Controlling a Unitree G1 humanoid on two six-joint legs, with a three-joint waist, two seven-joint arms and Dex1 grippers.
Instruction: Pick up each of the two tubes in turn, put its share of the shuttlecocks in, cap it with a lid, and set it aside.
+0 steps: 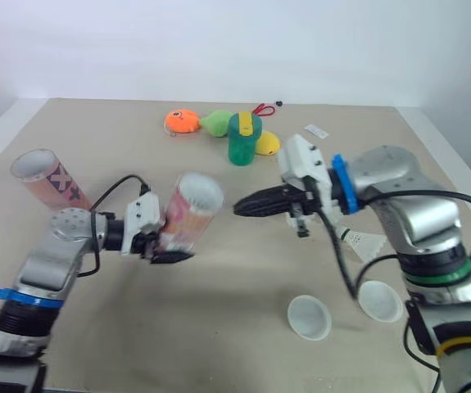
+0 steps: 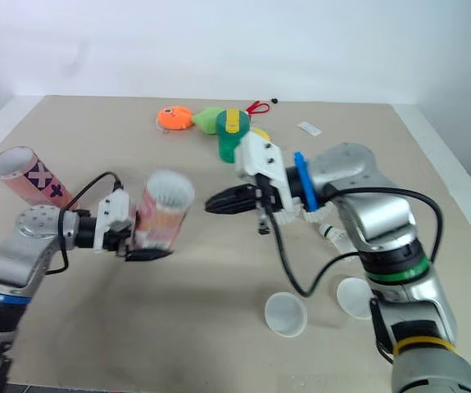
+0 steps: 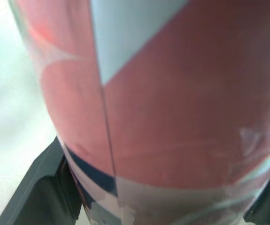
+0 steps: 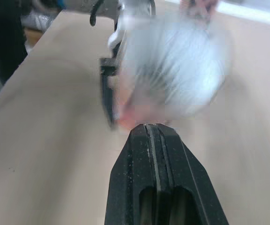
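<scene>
The left jaws clamp a pink-red patterned tube [image 1: 190,214], white and feathery at its mouth. The right jaws, pressed together and empty, point at it. A second tube [image 1: 47,176] stands well apart, open-mouthed.

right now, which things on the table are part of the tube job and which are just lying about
Job: held tube, second tube, loose shuttlecock, lid, second lid.
Lying about: orange toy, green toy, green bottle, white tag.

Silver, blue-banded, black-cabled arms [image 1: 55,258] end in black left tool [image 1: 174,243] and right tool [image 1: 242,208].
</scene>
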